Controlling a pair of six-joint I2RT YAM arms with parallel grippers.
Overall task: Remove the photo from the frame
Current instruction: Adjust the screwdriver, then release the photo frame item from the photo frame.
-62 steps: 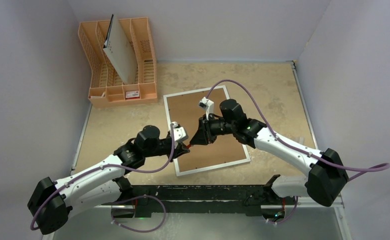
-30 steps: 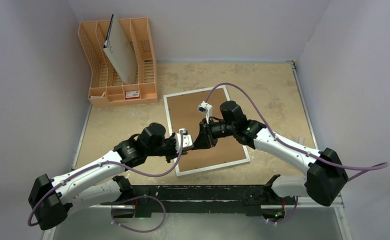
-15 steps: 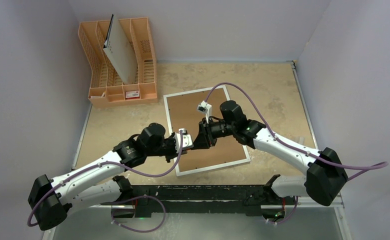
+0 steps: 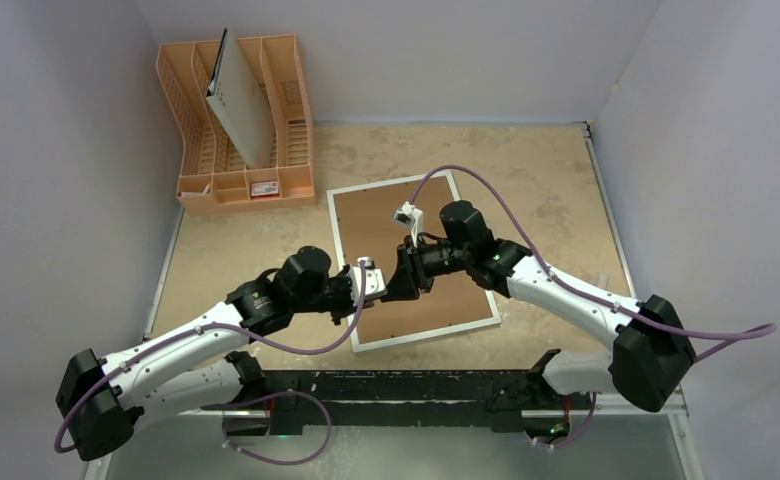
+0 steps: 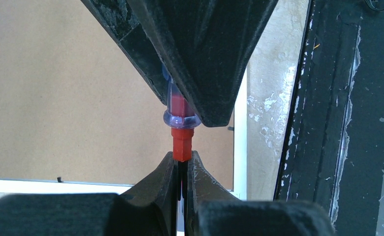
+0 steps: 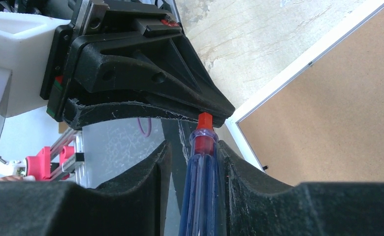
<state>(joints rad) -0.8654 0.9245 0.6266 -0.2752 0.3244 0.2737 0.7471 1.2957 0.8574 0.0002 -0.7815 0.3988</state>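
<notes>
Where the white-bordered rectangular frame [image 4: 366, 215] lies flat in the middle of the mottled beige counter [image 4: 526, 180], smooth brown fibreboard back up and picture side hidden, the left gripper [image 5: 181, 164] pinches the square red end of a clear blue cylindrical tool handle [image 6: 200, 196]. The right gripper [image 6: 193, 147] clamps that handle, whose far end is cut off.

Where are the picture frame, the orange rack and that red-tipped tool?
Picture frame [image 4: 371, 222]: overhead view, brown back.
Orange rack [image 4: 291, 100]: overhead view, rightmost compartment.
Tool [image 6: 201, 196]: right wrist view, clear blue handle.
</notes>
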